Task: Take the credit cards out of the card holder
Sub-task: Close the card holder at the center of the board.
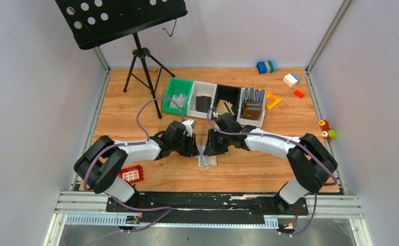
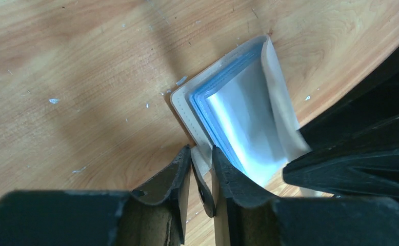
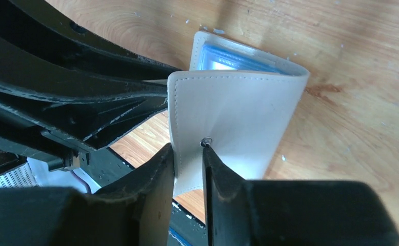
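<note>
The pale grey-beige card holder (image 1: pixel 207 159) lies open on the wood between both grippers. In the left wrist view its light blue inner sleeves (image 2: pixel 238 113) glare white, and I cannot tell whether a card sits in them. Its strap tab (image 2: pixel 203 174) hangs between the narrowly parted fingers of my left gripper (image 2: pixel 201 151), with gaps beside it. My right gripper (image 3: pixel 188 146) is slightly open, with a corner of the raised cover flap (image 3: pixel 233 118) between its fingers. A black card (image 1: pixel 203 102) and a gold one (image 1: pixel 223 108) lie in the bins behind.
A row of bins stands behind: green (image 1: pixel 178 94), white (image 1: pixel 201 86), black (image 1: pixel 229 91), and a white one holding brown wallets (image 1: pixel 253 108). A music stand's tripod (image 1: pixel 143 66) is at back left. A red block (image 1: pixel 131 174) is near the left base, and toy bricks (image 1: pixel 266 66) are at back right.
</note>
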You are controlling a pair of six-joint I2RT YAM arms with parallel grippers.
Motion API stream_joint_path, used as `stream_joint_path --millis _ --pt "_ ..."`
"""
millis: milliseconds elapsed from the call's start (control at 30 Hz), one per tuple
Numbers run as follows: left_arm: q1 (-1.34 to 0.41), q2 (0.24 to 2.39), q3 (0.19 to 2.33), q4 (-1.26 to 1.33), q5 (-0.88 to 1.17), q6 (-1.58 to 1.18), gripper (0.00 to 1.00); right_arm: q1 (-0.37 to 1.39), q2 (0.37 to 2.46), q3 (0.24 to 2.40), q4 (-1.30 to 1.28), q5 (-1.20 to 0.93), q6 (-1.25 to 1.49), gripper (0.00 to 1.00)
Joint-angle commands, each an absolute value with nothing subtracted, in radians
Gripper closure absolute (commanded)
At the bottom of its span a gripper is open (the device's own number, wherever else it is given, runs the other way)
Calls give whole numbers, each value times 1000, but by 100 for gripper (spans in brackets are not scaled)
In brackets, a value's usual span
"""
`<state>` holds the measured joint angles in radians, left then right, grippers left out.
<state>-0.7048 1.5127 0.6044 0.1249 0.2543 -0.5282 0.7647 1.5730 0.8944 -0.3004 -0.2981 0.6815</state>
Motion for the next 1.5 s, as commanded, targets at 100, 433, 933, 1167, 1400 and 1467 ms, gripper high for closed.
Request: stream_joint_path --millis 100,433,933,1167,1400,1467 --pt "-706 1500 582 173 273 -549 73 763 1620 841 -143 -335 701 68" --pt "-706 1352 592 58 248 -530 65 752 1501 821 -186 -319 673 54" --pt "-700 1157 557 -71 223 -522 65 741 1392 829 -392 -88 596 89" --pt "-696 1158 562 -88 203 -509 66 785 1538 872 -340 -115 587 99" --pt "-683 1145 548 -92 199 -509 66 795 1663 907 -360 -57 587 100" --pt "-681 1143 547 -100 199 -505 66 794 1633 905 -366 -52 584 100"
